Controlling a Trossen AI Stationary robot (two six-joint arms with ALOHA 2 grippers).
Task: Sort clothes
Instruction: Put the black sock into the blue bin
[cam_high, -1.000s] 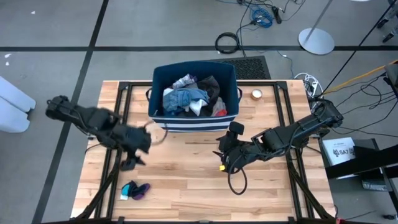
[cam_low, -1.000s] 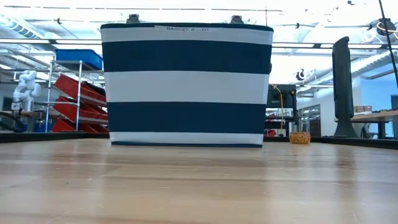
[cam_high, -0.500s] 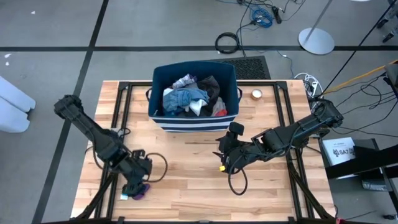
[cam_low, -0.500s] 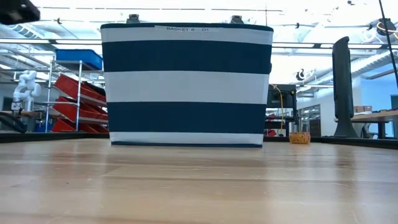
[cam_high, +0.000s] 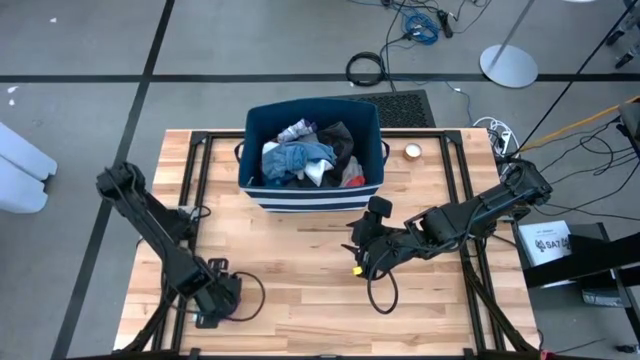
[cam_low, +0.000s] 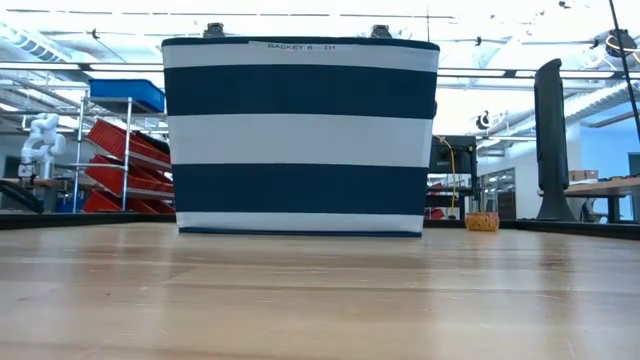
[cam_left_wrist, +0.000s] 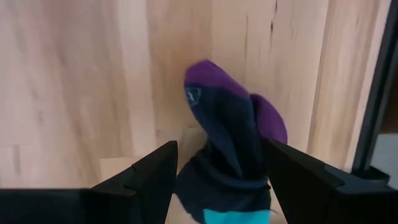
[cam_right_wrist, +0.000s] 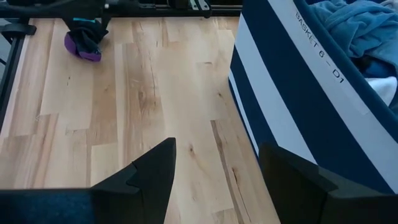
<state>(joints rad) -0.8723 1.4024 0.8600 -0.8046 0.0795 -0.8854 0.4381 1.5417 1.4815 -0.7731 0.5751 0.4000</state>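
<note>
A small sock bundle (cam_left_wrist: 217, 106), dark navy with purple ends and a teal band, lies on the table near its front left; it also shows in the right wrist view (cam_right_wrist: 84, 42). My left gripper (cam_left_wrist: 219, 163) is open and low over it, one finger on each side; in the high view (cam_high: 215, 300) it hides the bundle. My right gripper (cam_high: 355, 252) is open and empty above the table's middle, in front of the bin. More clothes (cam_high: 305, 155), blue, white and dark, lie heaped in the navy and white striped bin (cam_high: 310, 104). My left gripper comes at the sock bundle from above, with the bundle's teal end (cam_left_wrist: 230, 214) between its two open fingers. The bundle lies on the table. I cannot tell whether the fingers touch it.
The striped bin (cam_low: 300, 135) stands at the table's far middle. A small round object (cam_high: 412, 152) lies to the bin's right. Black frame rails (cam_high: 196, 190) run along the table's left and right sides. Bare wood lies between the two grippers.
My left gripper has gone toward the table's near edge and down, from near the bin's front left corner onto the sock bundle, which it now covers in the high view. The bundle has stayed where it was.
</note>
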